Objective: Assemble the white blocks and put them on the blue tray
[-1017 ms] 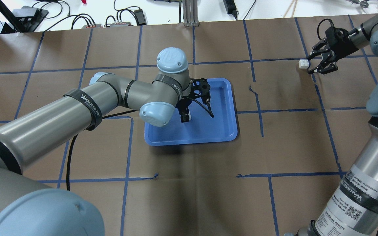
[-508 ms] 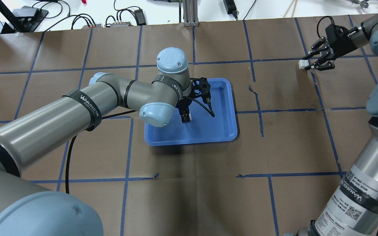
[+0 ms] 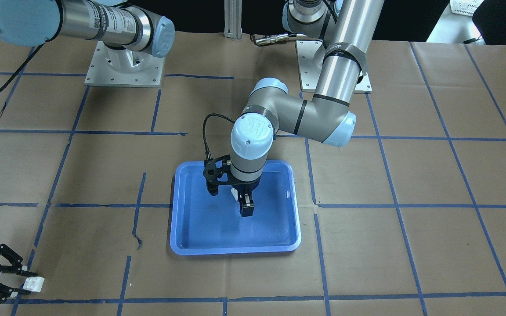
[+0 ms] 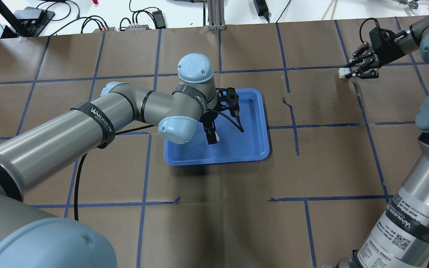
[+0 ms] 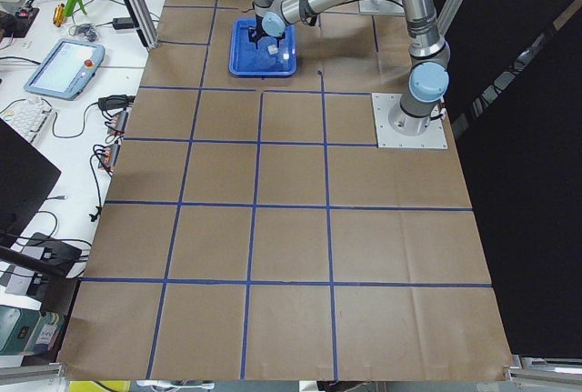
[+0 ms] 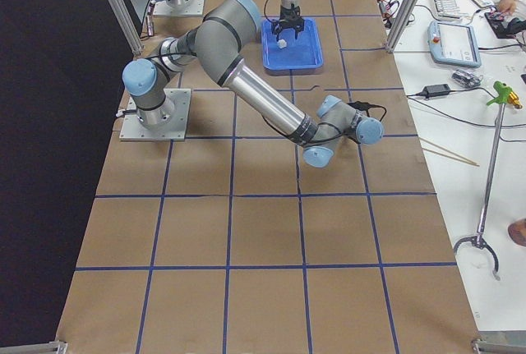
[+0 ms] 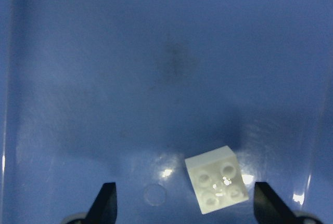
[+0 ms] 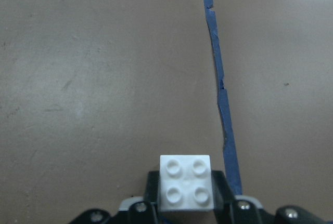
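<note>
From across the bench, you're seeing the left gripper hanging low inside the blue tray, jaws spread wide, with the first white block lying free on the tray floor between them. Down in the corner, the right gripper is pinching the second white block, well apart from the tray. Overhead is telling you the same: one block in the tray, the other out at the bench's far right in the right gripper's narrow grasp. The two side views are showing both grippers, though only from a distance. Your left wrist camera is showing the tray block studs-up but skewed to the fingertips and sitting nearer one than the other, so closing now is risking a twist or a kick across the glossy floor. Your right wrist camera is showing its block sitting square between the jaws; I'm judging that any skew between the two bricks at mating is going to jam the studs instead of seating them.
</note>
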Available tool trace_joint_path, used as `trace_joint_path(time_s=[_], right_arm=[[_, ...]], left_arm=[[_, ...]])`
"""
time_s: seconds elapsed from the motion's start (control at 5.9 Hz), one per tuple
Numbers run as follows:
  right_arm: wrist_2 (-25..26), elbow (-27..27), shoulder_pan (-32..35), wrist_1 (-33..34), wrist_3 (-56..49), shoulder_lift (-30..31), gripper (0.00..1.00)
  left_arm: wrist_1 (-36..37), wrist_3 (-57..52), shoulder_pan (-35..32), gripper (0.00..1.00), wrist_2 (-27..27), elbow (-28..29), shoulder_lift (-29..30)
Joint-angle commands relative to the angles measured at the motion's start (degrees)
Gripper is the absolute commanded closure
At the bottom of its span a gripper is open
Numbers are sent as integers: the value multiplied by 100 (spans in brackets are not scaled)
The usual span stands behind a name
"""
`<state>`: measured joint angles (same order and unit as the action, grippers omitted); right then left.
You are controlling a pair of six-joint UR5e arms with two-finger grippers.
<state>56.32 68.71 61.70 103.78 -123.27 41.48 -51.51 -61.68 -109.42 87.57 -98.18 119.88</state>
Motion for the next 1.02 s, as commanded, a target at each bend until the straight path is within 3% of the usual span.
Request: trace_joint_path(time_s=[0.0,0.34,0.51,0.68,0.85], right_arm=[[2,-59,0,-7,66,44,81],[55,-51,166,-129,590,656,82],[72,89,315,-304,602,921,81],[81,316,369,-775,611,1324,82],[90,562,413,-815,611,1676,83]], left_arm=[[-69,7,0,7,14,44,-156],[-794,77,35,7,67,237,-717],[-1026,443,113,7,363,247,-1051],[-1341,1003,471,7,392,247,-1463],[-1744,1627,561,7,401,256,-1876]])
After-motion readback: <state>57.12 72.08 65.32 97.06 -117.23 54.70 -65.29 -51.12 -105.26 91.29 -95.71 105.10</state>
